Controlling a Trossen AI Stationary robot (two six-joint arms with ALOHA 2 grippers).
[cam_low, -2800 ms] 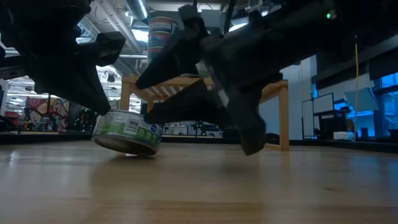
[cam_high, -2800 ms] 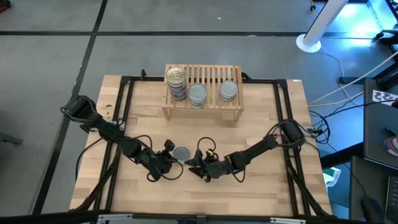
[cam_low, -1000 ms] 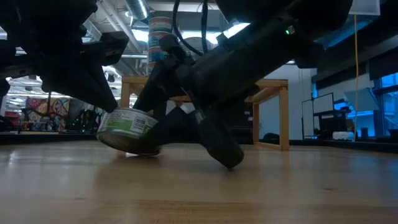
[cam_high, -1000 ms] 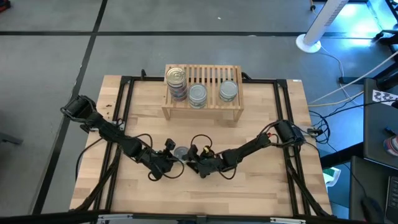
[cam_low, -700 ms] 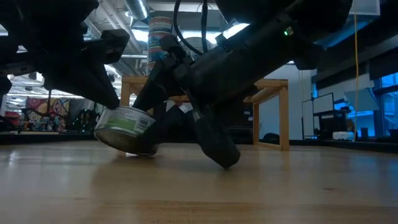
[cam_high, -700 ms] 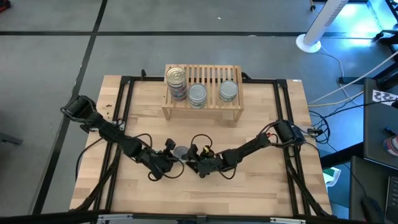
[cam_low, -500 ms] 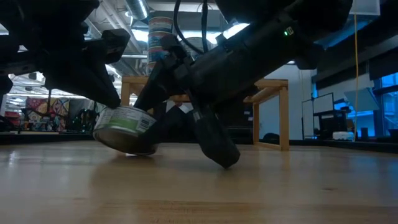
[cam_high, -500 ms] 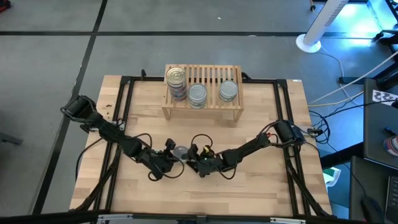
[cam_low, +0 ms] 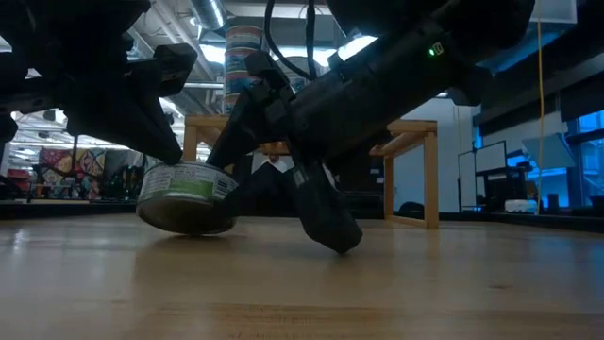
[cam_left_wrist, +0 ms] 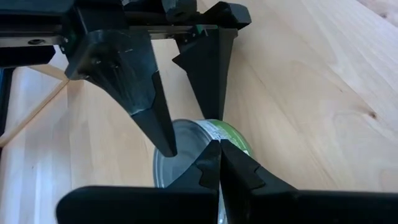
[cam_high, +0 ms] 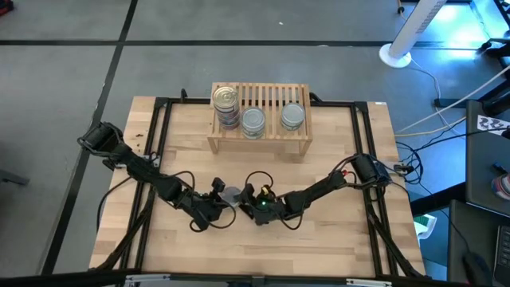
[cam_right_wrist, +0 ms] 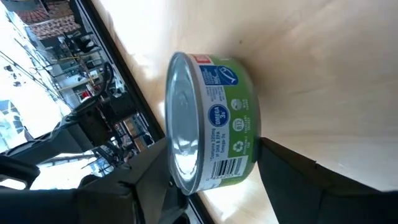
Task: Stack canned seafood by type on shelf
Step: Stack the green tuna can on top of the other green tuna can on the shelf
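Observation:
One green-labelled tin with a silver lid (cam_high: 230, 193) (cam_low: 185, 195) (cam_right_wrist: 217, 118) sits on the table near its near-middle, tilted with one edge raised, between both grippers. My left gripper (cam_high: 217, 201) (cam_left_wrist: 217, 154) is at the tin's left side, fingers shut. My right gripper (cam_high: 248, 204) (cam_left_wrist: 189, 134) is at its right side and open, with one finger over the lid and one low by the base. Three other tin spots stand on the slatted wooden shelf (cam_high: 271, 96): a multicoloured stack (cam_high: 225, 104) and two silver-lidded tins (cam_high: 253, 121) (cam_high: 292, 116). My left gripper rests its shut fingertips (cam_left_wrist: 210, 163) on the tin's lid near the rim (cam_left_wrist: 186, 163), slanting down from the table's left. My right gripper has one finger (cam_left_wrist: 160, 127) tip down on the lid (cam_left_wrist: 177, 140), the other (cam_right_wrist: 292, 177) low beside the base, coming level from the table's right. Whether the lower finger touches the tin, I cannot tell.
The shelf stands at the table's far middle, its leg (cam_low: 430, 179) showing behind the arms in the low view. Cables loop around both arms (cam_high: 259, 182). A black frame (cam_high: 159, 127) borders the tabletop. Bare wood lies near and to both sides of the grippers.
The tin, tilted a second ago with one edge raised, is still tilted and has shifted slightly toward the left gripper. Before that, the right gripper came in toward the tin from the right. Both grippers have stayed nearly still since.

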